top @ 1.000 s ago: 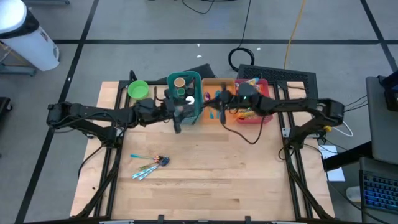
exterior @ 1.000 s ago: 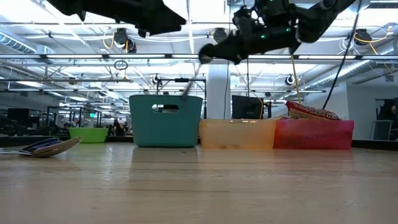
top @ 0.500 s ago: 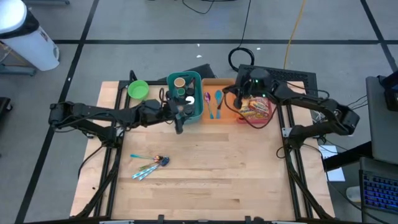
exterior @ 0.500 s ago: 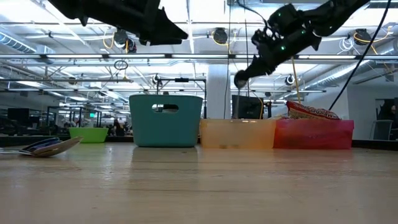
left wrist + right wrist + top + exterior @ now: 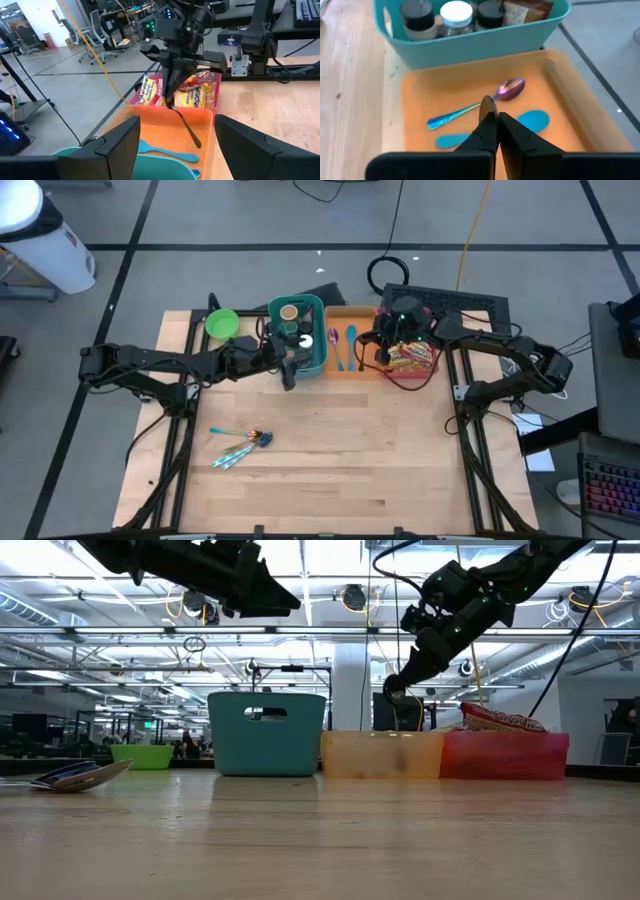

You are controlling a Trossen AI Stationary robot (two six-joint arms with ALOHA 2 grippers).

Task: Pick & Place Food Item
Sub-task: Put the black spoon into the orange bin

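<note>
right hand (image 5: 492, 122) — pinched on dark utensil (image 5: 186, 131) | above orange bin (image 5: 348, 366)

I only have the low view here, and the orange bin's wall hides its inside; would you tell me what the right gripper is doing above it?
Observer: The right gripper is shut on a thin dark utensil that points down into the orange bin.
Operator: Thank you. Is anything already lying in that bin?
Observer: Yes, an iridescent spoon with a purple bowl and a blue spoon lie on its floor.
Operator: And where is the left gripper?
Observer: The left gripper is open and empty, at the near side of the teal bin in the high view.
</note>
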